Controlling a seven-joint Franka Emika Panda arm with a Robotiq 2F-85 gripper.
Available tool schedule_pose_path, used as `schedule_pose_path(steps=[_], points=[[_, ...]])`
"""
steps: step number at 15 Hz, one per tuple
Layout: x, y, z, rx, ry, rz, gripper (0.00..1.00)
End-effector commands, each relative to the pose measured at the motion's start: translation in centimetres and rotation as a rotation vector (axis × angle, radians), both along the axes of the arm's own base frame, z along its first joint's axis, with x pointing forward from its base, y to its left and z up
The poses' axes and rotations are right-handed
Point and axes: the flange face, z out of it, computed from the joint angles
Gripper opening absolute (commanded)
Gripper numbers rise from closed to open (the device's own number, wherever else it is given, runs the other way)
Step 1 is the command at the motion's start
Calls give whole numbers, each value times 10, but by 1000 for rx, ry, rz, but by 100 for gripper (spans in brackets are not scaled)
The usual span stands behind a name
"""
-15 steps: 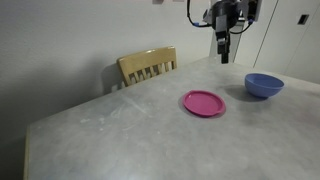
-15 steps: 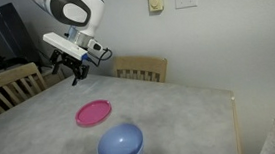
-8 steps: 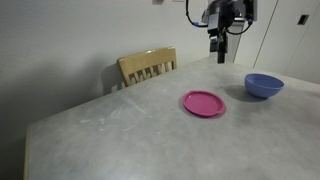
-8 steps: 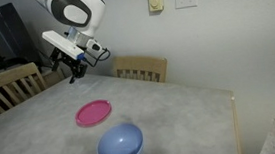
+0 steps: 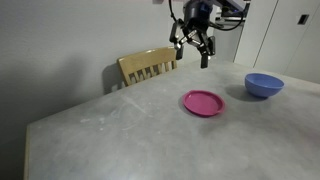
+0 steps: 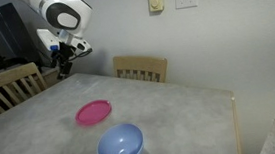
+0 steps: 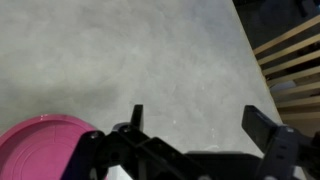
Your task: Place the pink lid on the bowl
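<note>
The pink lid (image 5: pixel 204 103) lies flat on the grey table in both exterior views (image 6: pixel 93 112); its edge shows at the lower left of the wrist view (image 7: pixel 40 148). The periwinkle-blue bowl (image 5: pixel 264 85) stands upright beside it, a short gap apart, and shows near the front in an exterior view (image 6: pixel 120 146). My gripper (image 5: pixel 195 50) hangs open and empty high above the table, behind the lid near the chair, also seen in an exterior view (image 6: pixel 62 65). In the wrist view its fingers (image 7: pixel 195 120) are spread over bare table.
A wooden chair (image 5: pixel 148 67) stands at the table's far edge. An exterior view shows a chair by the wall (image 6: pixel 141 69) and another chair (image 6: pixel 8 86) at the side. The grey table (image 5: pixel 120 130) has an edge close to the bowl.
My gripper has swung away from above the bowl side toward the chair, at the same height. The lid and bowl have not moved.
</note>
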Motion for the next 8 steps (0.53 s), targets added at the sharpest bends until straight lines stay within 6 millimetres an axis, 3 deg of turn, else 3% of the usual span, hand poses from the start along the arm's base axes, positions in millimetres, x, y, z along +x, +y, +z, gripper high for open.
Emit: schedule_pose_path(steps=[1, 4, 6, 7, 8], points=[[6, 18, 1, -117, 78, -145, 100], [7, 21, -15, -208, 193, -214, 100], [8, 13, -34, -188, 225, -145, 100], [0, 23, -16, -190, 186, -185, 100], [1, 20, -26, -191, 206, -172, 100]])
